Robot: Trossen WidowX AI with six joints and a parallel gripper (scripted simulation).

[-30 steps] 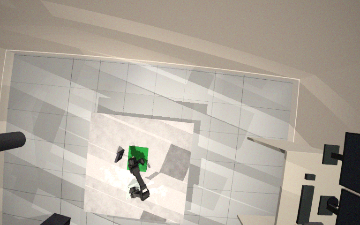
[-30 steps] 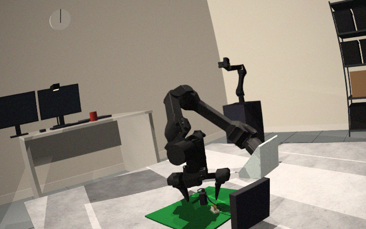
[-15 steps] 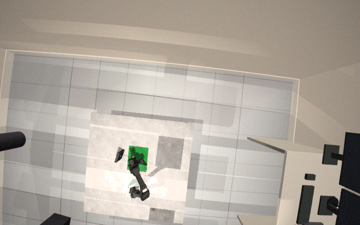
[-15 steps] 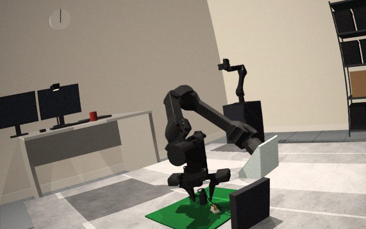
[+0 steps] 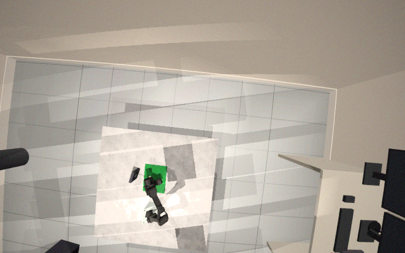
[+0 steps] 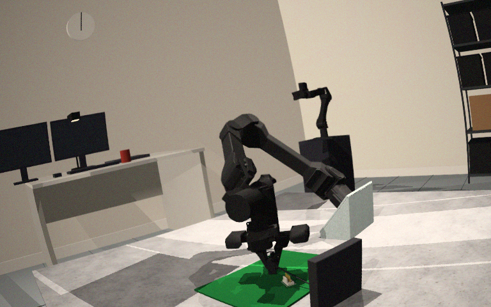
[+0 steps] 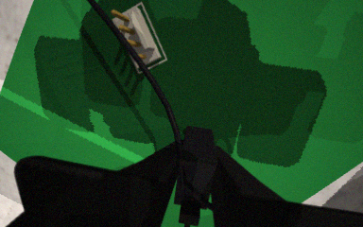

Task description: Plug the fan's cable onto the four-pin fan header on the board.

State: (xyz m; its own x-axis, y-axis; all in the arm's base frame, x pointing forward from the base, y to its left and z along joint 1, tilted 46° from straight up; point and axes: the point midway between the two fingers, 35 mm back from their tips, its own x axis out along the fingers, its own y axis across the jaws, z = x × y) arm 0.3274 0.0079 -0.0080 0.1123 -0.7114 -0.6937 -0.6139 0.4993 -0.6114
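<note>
Jaws (image 6: pixel 273 272) clenched on the small black rectangular plug (image 7: pixel 199 142), and it's off the white 4-pin header (image 6: pixel 288 281) (image 7: pixel 144 40)! The thin black round cable (image 6: pixel 295 275) (image 7: pixel 163 96) crosses the header in the wrist view; it could snag, twisting the plug, bending gold pins.

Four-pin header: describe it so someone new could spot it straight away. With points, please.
Find the flat green board (image 5: pixel 163 186) (image 6: pixel 217 287) (image 7: pixel 9 120) beneath the black arm. On it, in the exterior view, near the upright dark panel (image 5: pixel 134 175) (image 6: pixel 337 272), sits a small whitish open-topped socket (image 6: pixel 288 282) (image 7: pixel 146 35). Unlike the black plug (image 7: pixel 199 142) between the fingers (image 6: pixel 273 270), it has a row of four gold pins.
</note>
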